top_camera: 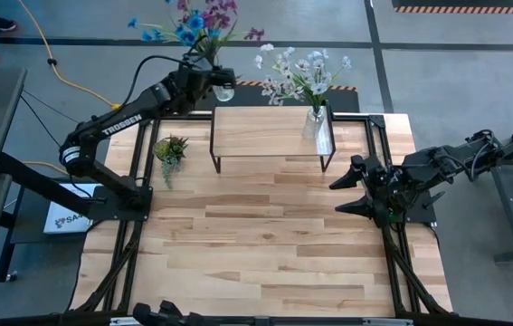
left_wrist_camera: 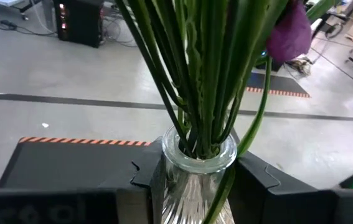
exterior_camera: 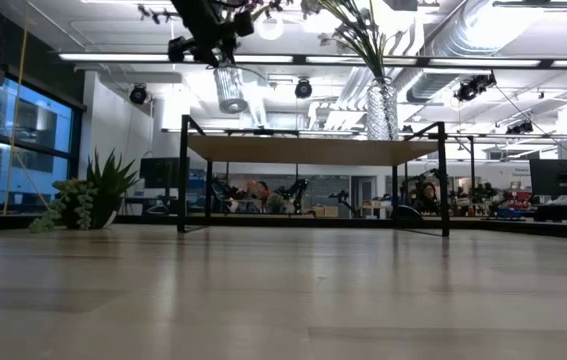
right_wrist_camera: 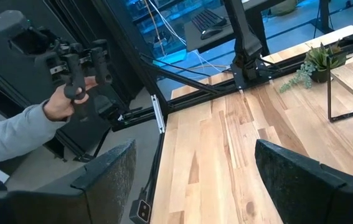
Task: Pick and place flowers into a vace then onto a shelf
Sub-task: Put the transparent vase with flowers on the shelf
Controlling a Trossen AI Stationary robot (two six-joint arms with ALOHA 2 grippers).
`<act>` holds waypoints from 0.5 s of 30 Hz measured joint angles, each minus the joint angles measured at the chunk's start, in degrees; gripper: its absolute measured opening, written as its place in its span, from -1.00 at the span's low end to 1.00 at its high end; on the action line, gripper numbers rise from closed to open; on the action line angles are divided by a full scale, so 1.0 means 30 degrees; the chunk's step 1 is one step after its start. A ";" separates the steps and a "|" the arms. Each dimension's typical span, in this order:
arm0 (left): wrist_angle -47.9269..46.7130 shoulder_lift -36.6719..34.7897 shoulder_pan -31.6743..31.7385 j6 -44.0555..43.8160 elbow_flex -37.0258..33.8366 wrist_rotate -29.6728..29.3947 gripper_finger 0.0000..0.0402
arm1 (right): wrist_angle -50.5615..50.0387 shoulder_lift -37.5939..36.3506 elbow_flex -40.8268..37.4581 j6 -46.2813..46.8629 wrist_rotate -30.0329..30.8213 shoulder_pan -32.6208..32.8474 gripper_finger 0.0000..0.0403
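A clear ribbed glass vase (left_wrist_camera: 196, 177) holds purple and blue flowers (top_camera: 193, 23) on long green stems (left_wrist_camera: 195, 74). My left gripper (top_camera: 218, 89) is shut on this vase and holds it in the air just beyond the far left corner of the shelf (top_camera: 270, 136). In the low view the vase (exterior_camera: 230, 88) hangs above the level of the shelf top (exterior_camera: 308, 150). A second vase with white flowers (top_camera: 315, 122) stands on the shelf's right end. My right gripper (top_camera: 348, 188) waits open at the table's right side, with nothing between its fingers. My left gripper pinches the vase's neck (left_wrist_camera: 170, 163), just under the rim, between its two fingers (left_wrist_camera: 144, 186), one on each side. The fingers reach in about level from the table's left. The vase is upright and lifted clear, and the stems rise out of its mouth.
A small green potted plant (top_camera: 170, 149) stands on the table left of the shelf. Bare wood tabletop (top_camera: 265, 244) stretches in front of the shelf. Off the table's near left edge, a person's hand (right_wrist_camera: 64, 102) holds a black control handle.
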 joint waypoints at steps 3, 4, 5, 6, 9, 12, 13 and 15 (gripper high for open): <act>-0.0027 0.0000 -0.0053 0.0015 0.0000 0.0179 -0.20 | 0.0000 0.0000 0.0000 -0.0003 -0.0069 0.0000 0.57; -0.0063 0.0000 -0.0062 0.0015 0.0000 0.0211 -0.20 | 0.0000 0.0000 0.0000 0.0000 -0.0074 0.0003 0.57; -0.0128 0.0000 -0.0060 0.0015 0.0000 0.0205 -0.20 | 0.0000 0.0000 0.0000 -0.0010 -0.0074 0.0000 0.57; -0.0230 0.0000 -0.0048 0.0023 0.0000 0.0195 -0.20 | 0.0000 0.0000 0.0000 -0.0015 -0.0074 0.0000 0.57; -0.0534 0.0172 -0.0048 -0.0051 0.0006 0.0160 -0.20 | 0.0000 0.0000 0.0000 -0.0022 -0.0074 0.0000 0.57; -0.1373 0.0280 -0.0048 -0.0319 -0.0018 0.0359 -0.20 | 0.0005 0.0000 0.0000 -0.0025 -0.0074 0.0005 0.57; -0.1438 0.0369 -0.0058 -0.0396 -0.0022 0.0343 -0.20 | 0.0007 0.0000 0.0000 -0.0041 -0.0069 0.0000 0.57; -0.1213 0.0524 -0.0186 -0.0430 0.0015 0.0347 -0.20 | 0.0005 0.0000 0.0000 -0.0066 -0.0074 0.0000 0.57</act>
